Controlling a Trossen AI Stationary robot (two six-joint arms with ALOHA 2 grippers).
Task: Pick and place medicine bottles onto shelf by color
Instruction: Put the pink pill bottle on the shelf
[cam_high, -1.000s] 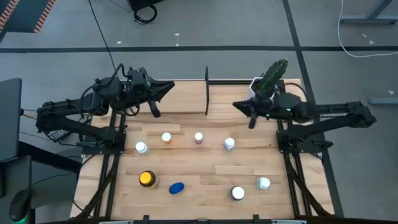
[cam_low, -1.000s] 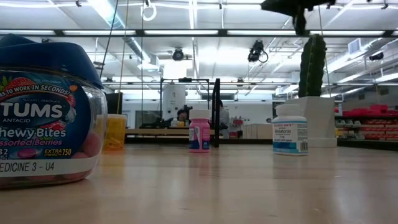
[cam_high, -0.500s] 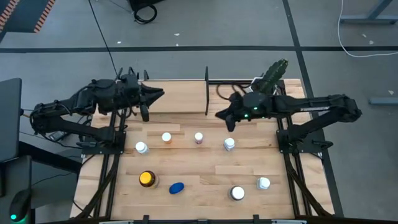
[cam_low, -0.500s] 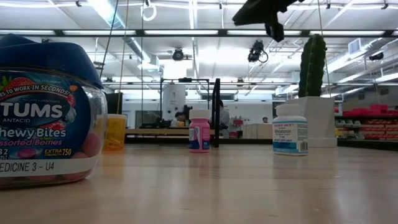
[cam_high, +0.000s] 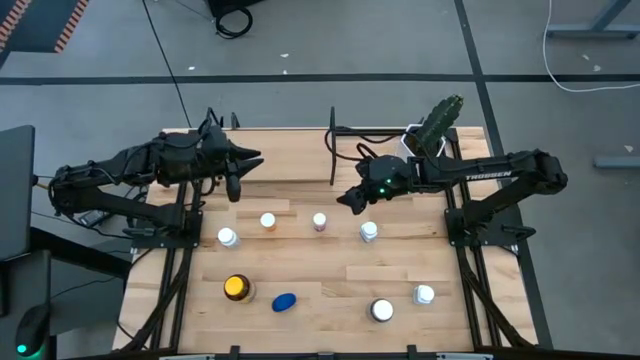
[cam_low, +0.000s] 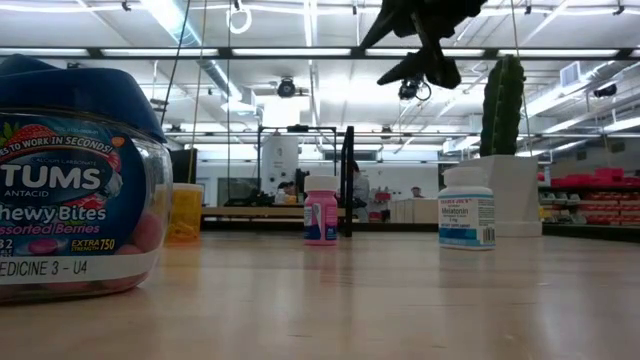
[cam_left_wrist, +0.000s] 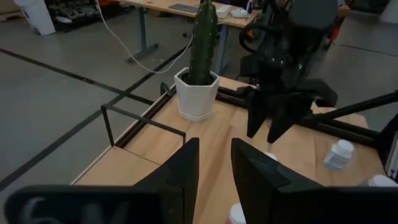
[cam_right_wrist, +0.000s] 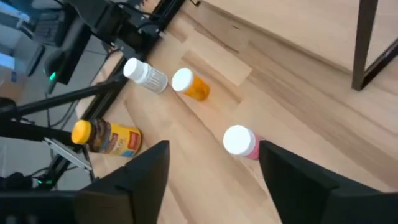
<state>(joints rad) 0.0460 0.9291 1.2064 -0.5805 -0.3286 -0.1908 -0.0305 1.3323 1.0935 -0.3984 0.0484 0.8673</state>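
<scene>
Above pink bottle (cam_high: 320, 221), right gripper (cam_high: 345, 199) spread wide, holding nothing

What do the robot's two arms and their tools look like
Both arms are matte black, built of slim jointed links with black cables running along them. The right arm carries white lettering on its forearm and a small green light near the wrist. Each tool ends in two flat, dark, tapering fingers: the left tool, the right tool.
</scene>
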